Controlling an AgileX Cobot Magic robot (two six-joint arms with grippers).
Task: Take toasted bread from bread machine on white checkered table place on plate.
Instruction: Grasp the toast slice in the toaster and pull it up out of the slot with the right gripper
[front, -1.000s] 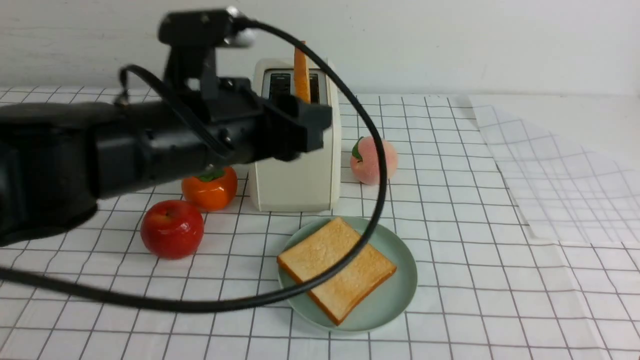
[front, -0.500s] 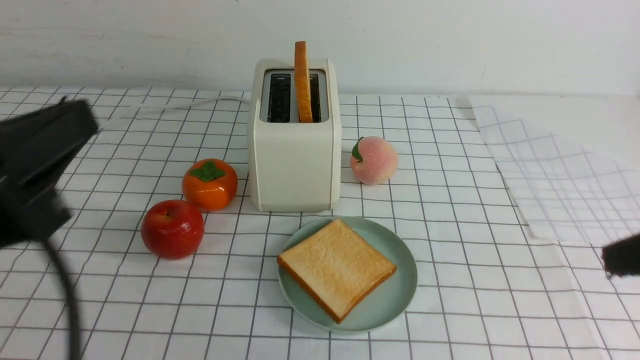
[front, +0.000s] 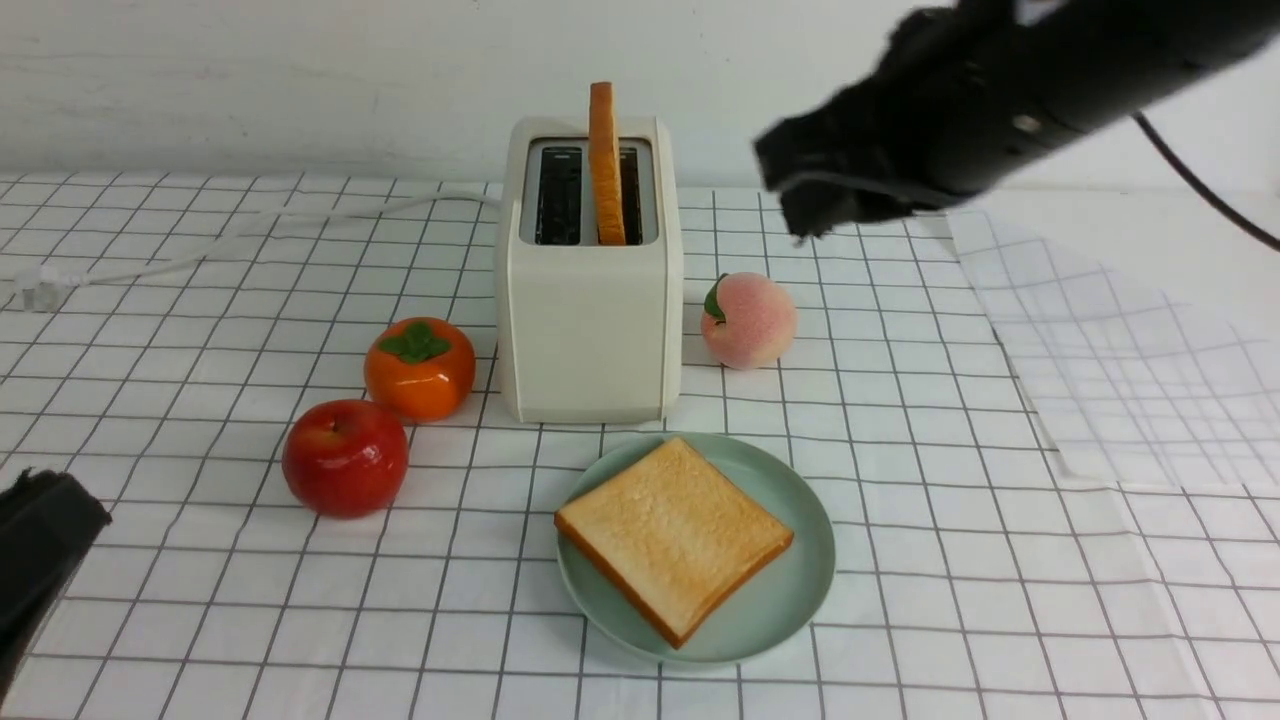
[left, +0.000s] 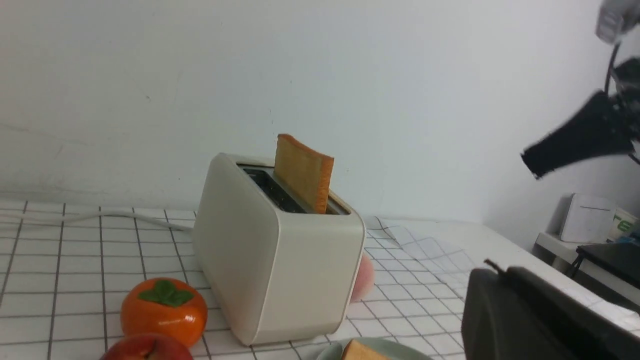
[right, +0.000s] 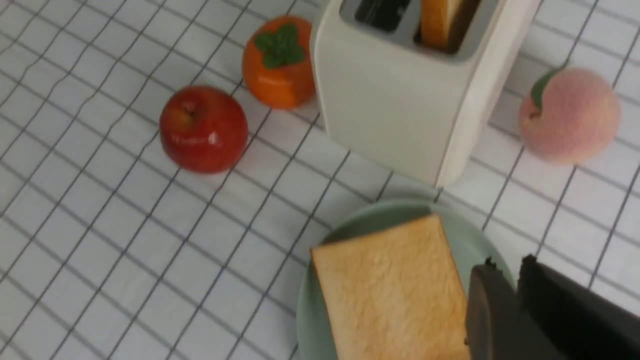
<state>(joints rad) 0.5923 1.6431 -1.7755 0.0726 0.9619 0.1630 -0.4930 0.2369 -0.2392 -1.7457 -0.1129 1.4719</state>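
The bread machine (front: 590, 300) stands on the white checkered table (front: 900, 400). One toasted bread slice (front: 605, 160) stands upright in its right slot, and the left slot is dark. A second toasted bread slice (front: 672, 540) lies flat on the plate (front: 800, 560) in front of it. My left gripper (front: 55, 500) hangs high at the near left corner, shut and holding nothing (left: 492, 271). My right gripper (front: 788, 195) hangs high to the right of the bread machine, blurred. In the right wrist view it (right: 505, 264) is over the plate's edge, jaws a narrow slit apart and nothing between them.
A red apple (front: 345, 458) and an orange persimmon (front: 420, 368) sit left of the bread machine, and a peach (front: 748, 322) sits right of it. A white cord (front: 250, 240) trails to the far left. A loose checkered sheet (front: 1130, 360) overlaps the cloth at right.
My left arm has pulled back from in front of the bread machine to the near left corner and its gripper has shut. My right arm has risen from the right edge to high beside the bread machine.
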